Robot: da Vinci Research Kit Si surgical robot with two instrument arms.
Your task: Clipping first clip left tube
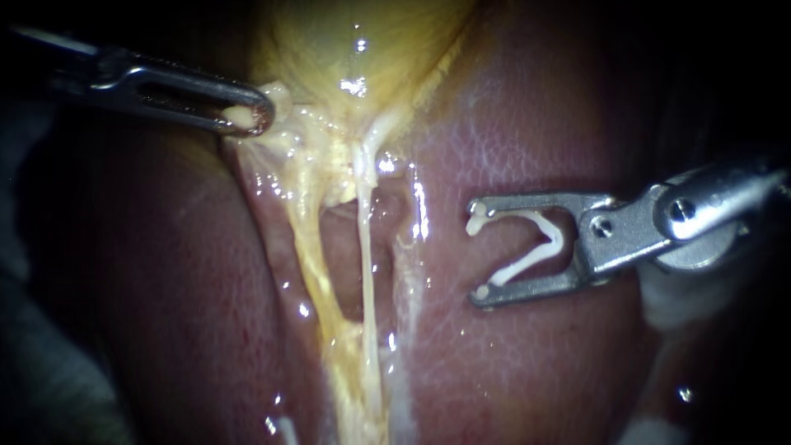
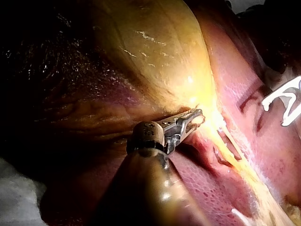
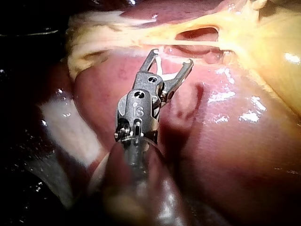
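My left instrument (image 1: pixel 251 115) comes in from the upper left, its jaws shut on pale tissue at the lower end of the yellow gallbladder (image 1: pixel 346 41). It holds this tissue up (image 2: pixel 195 117). Two strands run down from there: a yellowish left tube (image 1: pixel 305 255) and a thin pale right tube (image 1: pixel 365 247), with a dark window between them. My right instrument (image 1: pixel 476 251) lies over the liver (image 1: pixel 527 124), to the right of both tubes and clear of them. Its jaws stand wide apart and hold an open white clip (image 1: pixel 531 247) between them. The right wrist view shows the instrument (image 3: pixel 171 59) just short of the tubes (image 3: pixel 188 45).
Wet liver surface (image 1: pixel 181 272) lies on both sides of the tubes. Pale cloth (image 3: pixel 66 127) lies beside my right instrument's shaft, and grey cloth (image 1: pixel 41 371) sits at the lower left of the endoscope view.
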